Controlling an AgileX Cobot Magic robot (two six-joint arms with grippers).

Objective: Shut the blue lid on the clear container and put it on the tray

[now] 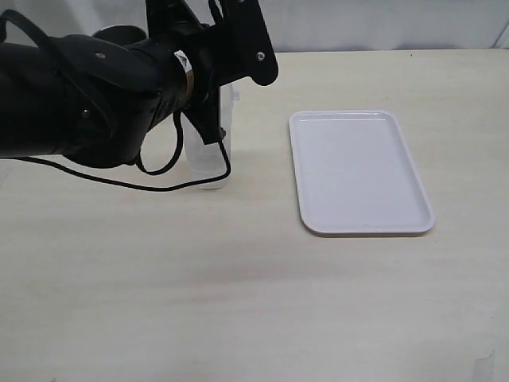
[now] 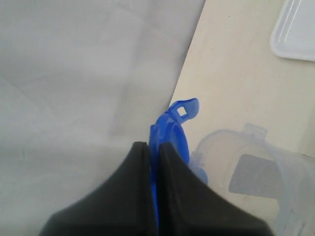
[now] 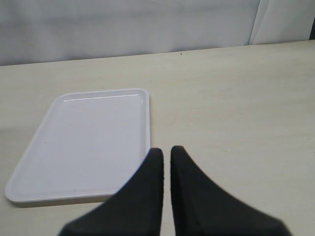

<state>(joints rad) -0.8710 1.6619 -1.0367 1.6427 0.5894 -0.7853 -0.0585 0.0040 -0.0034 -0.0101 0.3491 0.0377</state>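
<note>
In the exterior view the bulky black left arm (image 1: 95,95) covers the upper left of the scene. It hides its own fingers, the blue lid (image 2: 173,129) and the top of the clear container (image 1: 205,165). Only the container's lower walls show there, upright on the pale table (image 1: 238,302) behind a loop of black cable (image 1: 169,171). The right arm is outside that view altogether. The left wrist view shows what the arm hides: the left gripper (image 2: 152,145) has its two black fingers pressed onto the blue lid, which stands on edge between them. Most of the disc is covered by the fingers. Only a curved stretch of rim and one snap flap with a small square hole stick out past the tips. Just beside the lid is the container's open mouth (image 2: 248,147), seen from above and blurred, and I cannot tell whether lid and rim touch. The lid is not seated flat on the mouth. A greyish patch seen through the container is too vague to name. One corner of the tray (image 2: 295,29) shows at the edge of this view, cut off. The right gripper (image 3: 165,151) hangs over the table with its fingers drawn together, only a thin slit between them. The tray lies just beyond its tips, off to one side, with one corner hidden behind a finger. In the exterior view the white tray lies flat, well apart from the container.
</note>
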